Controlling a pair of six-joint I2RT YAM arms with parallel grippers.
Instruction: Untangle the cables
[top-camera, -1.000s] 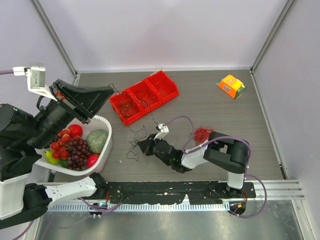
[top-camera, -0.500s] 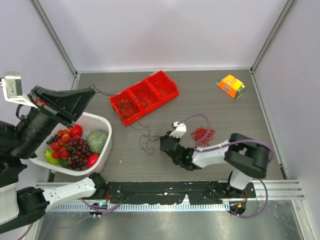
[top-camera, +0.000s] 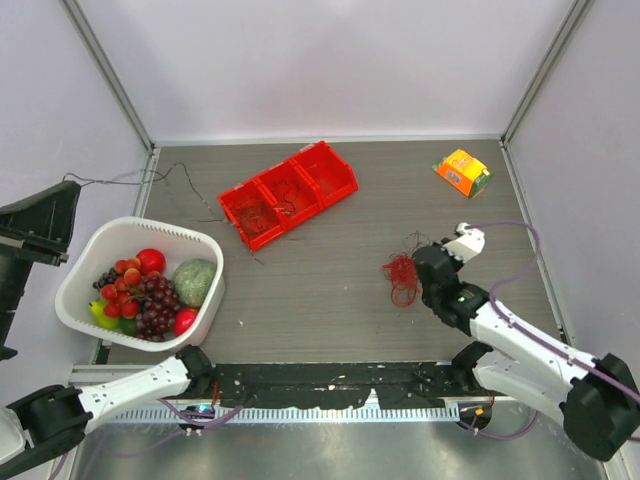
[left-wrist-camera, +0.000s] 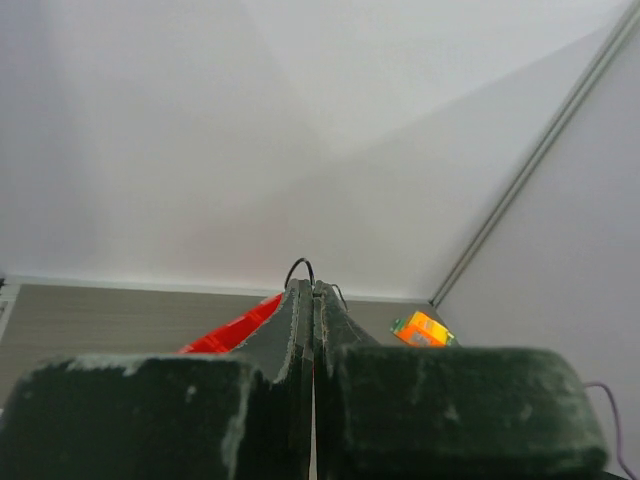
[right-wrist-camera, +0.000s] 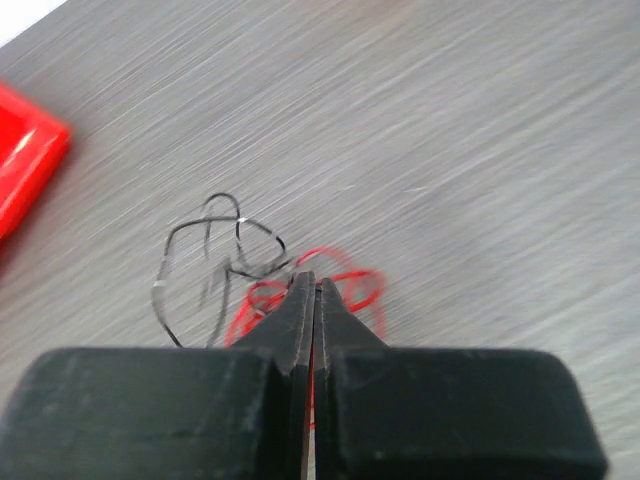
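Across the table, the left gripper clamps a dark cable running from the red bin, which a harder pull could drag, while the right gripper pinches a red-and-dark clump right of centre.

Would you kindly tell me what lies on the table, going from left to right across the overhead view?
white basket of fruit → red three-compartment bin → red cable clump → orange box
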